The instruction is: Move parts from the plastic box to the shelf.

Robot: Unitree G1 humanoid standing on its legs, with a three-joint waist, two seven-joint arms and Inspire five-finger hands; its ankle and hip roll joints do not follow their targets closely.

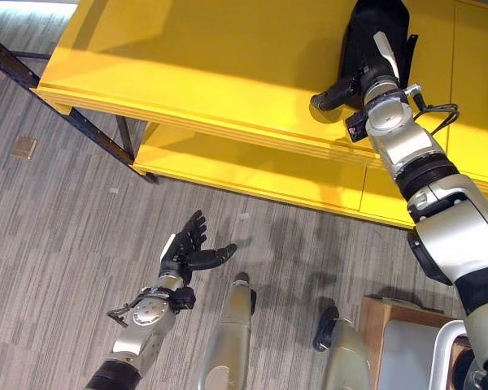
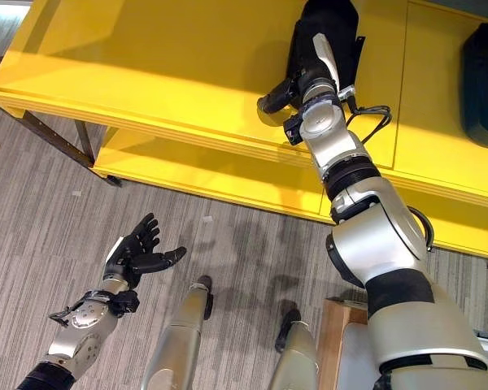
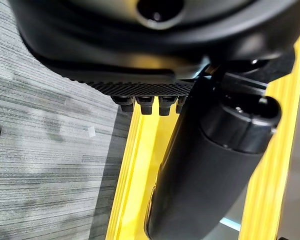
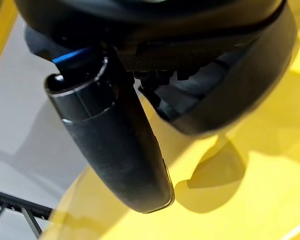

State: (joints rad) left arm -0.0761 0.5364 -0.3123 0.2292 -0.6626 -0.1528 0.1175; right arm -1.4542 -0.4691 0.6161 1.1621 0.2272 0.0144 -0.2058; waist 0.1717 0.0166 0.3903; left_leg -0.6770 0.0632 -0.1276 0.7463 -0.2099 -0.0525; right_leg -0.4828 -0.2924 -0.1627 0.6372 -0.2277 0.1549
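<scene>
Yellow shelf (image 1: 228,65) boards fill the upper part of the head views, and the right hand (image 1: 372,71) is stretched out over the top board with a black part (image 1: 378,28) under its fingers; the thumb juts sideways, free of the part. In the right wrist view a curved black shell (image 4: 240,95) sits against the fingers above the yellow surface, but the fingertips are hidden behind it, so I cannot tell whether the hand grips it or has let go. A second black part (image 2: 481,73) lies further along the same board, well apart from the first. The left hand (image 1: 187,248) hangs low over the grey carpet (image 1: 49,227), fingers spread and relaxed, holding nothing. Judging by its smooth moulded look, the part is probably rigid plastic, fairly light and somewhat slippery, so a grip across its narrower width with the thumb opposed would likely hold best. A wooden box edge (image 1: 378,321) shows near the bottom of the head view
</scene>
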